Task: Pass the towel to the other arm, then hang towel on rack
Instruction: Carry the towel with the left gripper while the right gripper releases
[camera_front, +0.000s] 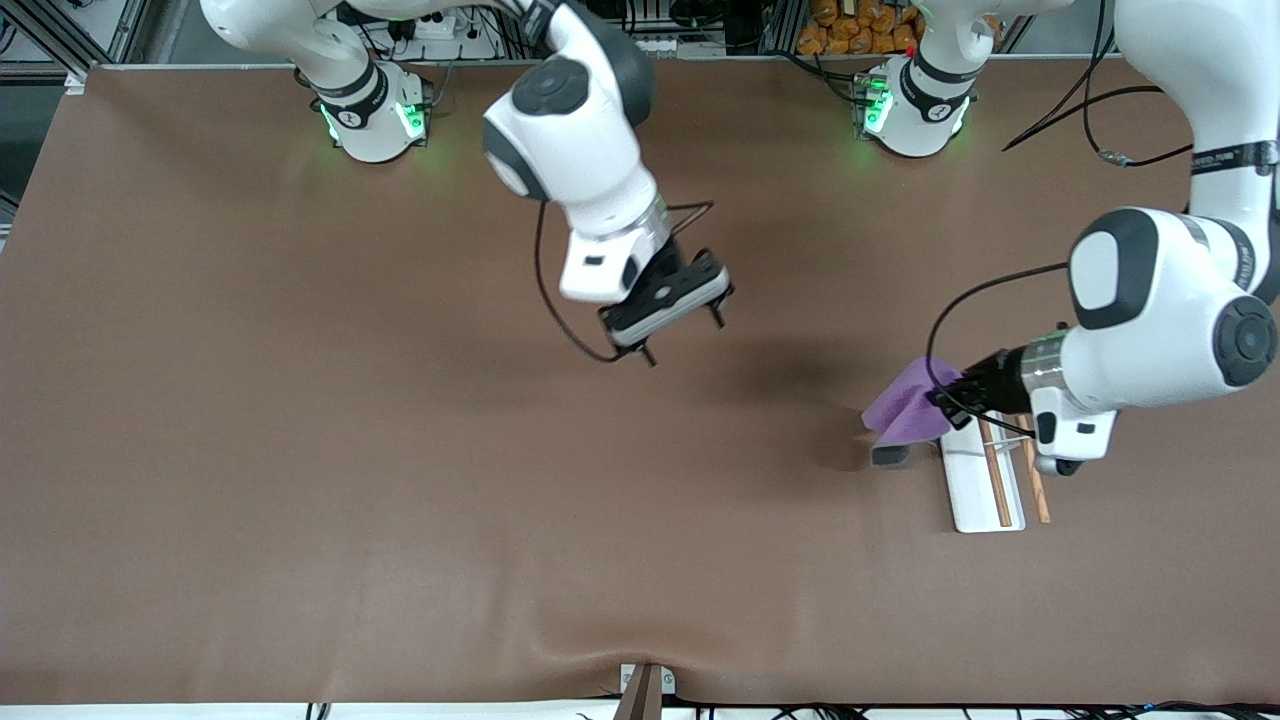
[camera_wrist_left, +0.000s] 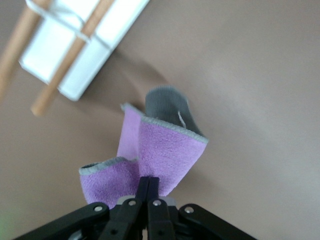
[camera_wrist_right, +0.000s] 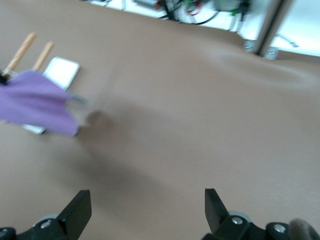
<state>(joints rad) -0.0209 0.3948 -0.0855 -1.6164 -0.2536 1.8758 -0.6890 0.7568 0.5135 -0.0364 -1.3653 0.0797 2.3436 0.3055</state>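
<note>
The purple towel (camera_front: 905, 405) with its grey edge hangs folded from my left gripper (camera_front: 940, 398), which is shut on it well above the table, beside the rack (camera_front: 975, 495). In the left wrist view the fingertips pinch the towel (camera_wrist_left: 160, 150) at its edge, at my left gripper (camera_wrist_left: 149, 182). The rack (camera_wrist_left: 120, 20) is a white base with two brown rods, at the left arm's end of the table. My right gripper (camera_front: 683, 340) hangs open and empty over the table's middle. The right wrist view shows my right gripper (camera_wrist_right: 147, 200), the towel (camera_wrist_right: 37, 102) and the rack (camera_wrist_right: 62, 72).
Brown mat (camera_front: 400, 480) covers the whole table. A small metal bracket (camera_front: 643, 690) sits at the table edge nearest the front camera. A black cable (camera_front: 1100, 120) lies near the left arm's base.
</note>
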